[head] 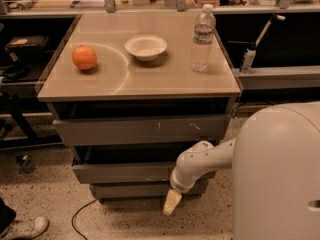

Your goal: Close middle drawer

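Note:
The middle drawer [125,172] is a plain grey front under the scratched top drawer front [145,129]. It stands out a little from the cabinet, with a dark gap above it. My white arm reaches from the lower right to the drawer's right part. My gripper [171,202] points down at the arm's end, in front of the narrower bottom drawer front [135,189] and just below the middle drawer's front.
On the cabinet top [165,81] stand an orange [84,57], a white bowl [146,47] and a water bottle [202,38]. My white body [280,174] fills the lower right. A cable [80,214] and a shoe [30,227] lie on the floor at the left.

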